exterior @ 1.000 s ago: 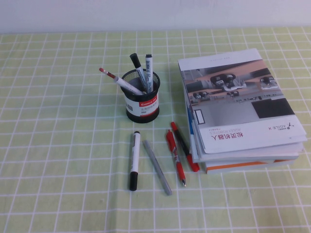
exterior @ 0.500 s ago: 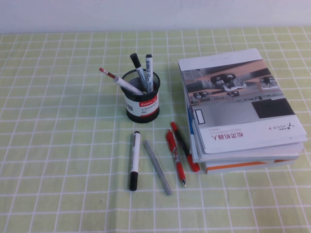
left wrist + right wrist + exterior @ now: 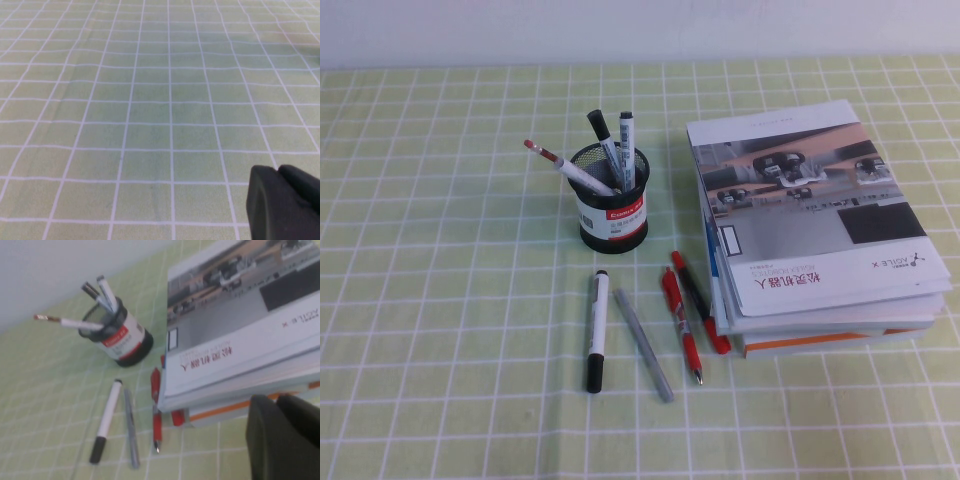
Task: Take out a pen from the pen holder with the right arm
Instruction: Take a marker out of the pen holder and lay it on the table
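Reach step, nothing grabbed yet. My right gripper is pressed shut, hanging by the book stack, well apart from the pen holder. Left gripper is shut too, over bare tablecloth. Next I need to spread and line up over one upright pen.

Bright even light, rt wrist blurry
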{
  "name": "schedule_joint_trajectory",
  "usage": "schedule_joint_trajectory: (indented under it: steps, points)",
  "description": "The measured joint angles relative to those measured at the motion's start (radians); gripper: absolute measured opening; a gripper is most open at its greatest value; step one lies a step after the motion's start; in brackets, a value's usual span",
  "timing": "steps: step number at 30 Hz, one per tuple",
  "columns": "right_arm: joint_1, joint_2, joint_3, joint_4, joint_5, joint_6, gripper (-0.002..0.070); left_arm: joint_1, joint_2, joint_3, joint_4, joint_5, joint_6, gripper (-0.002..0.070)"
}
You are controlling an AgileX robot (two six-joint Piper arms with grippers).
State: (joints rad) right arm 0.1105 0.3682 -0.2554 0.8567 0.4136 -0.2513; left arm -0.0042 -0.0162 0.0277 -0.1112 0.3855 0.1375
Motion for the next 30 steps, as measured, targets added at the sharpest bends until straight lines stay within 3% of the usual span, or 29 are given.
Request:
schedule_joint_trajectory:
  steps: [14,25,30]
  points:
    - [0.025,0.577,-0.282,-0.045,0.087,-0.209,-0.0012,0.000,0.000,0.000,0.000,0.000,0.000,-0.0005]
    - [0.406,0.966,-0.580,-0.121,-0.143,-0.210,-0.0012,0.000,0.000,0.000,0.000,0.000,0.000,-0.0005]
    - [0.516,1.153,-0.754,-0.142,-0.167,-0.210,-0.0011,0.000,0.000,0.000,0.000,0.000,0.000,-0.0005]
